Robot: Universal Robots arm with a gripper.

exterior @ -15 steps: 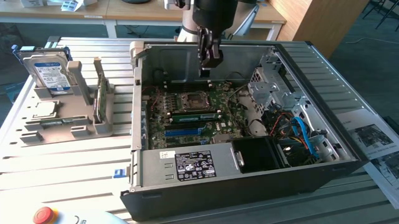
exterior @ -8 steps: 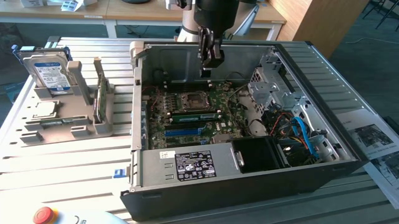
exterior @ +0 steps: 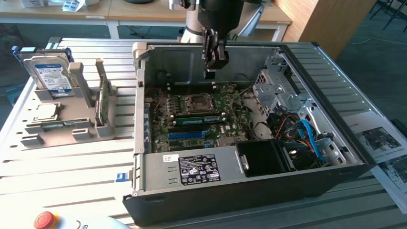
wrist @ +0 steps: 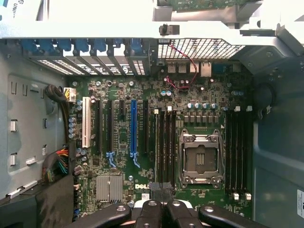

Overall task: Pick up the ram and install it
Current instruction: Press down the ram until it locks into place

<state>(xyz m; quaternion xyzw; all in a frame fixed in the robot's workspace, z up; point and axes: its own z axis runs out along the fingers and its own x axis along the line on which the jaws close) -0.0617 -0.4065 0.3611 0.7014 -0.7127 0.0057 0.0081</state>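
Observation:
A ram (exterior: pixel 102 101), a thin green stick, stands on edge in the grey holder (exterior: pixel 64 129) at the exterior view's left, outside the computer case. A second green stick (exterior: pixel 200 119) lies along the memory slots just below the empty processor socket (exterior: pixel 194 102) on the motherboard. My gripper (exterior: pixel 213 74) hangs inside the open case, above the back of the motherboard, shut with nothing between its fingers. In the wrist view the closed gripper (wrist: pixel 161 192) sits over the end of the dark memory slots (wrist: pixel 166 142), beside the socket (wrist: pixel 199 159).
The holder also carries a silver hard drive (exterior: pixel 49 72) and a small square chip (exterior: pixel 45 111). Inside the case (exterior: pixel 241 198) are a silver-grey power supply (exterior: pixel 197 169), a drive cage (exterior: pixel 279 90) and blue cables (exterior: pixel 308 136). A red stop button (exterior: pixel 45 220) sits at the front.

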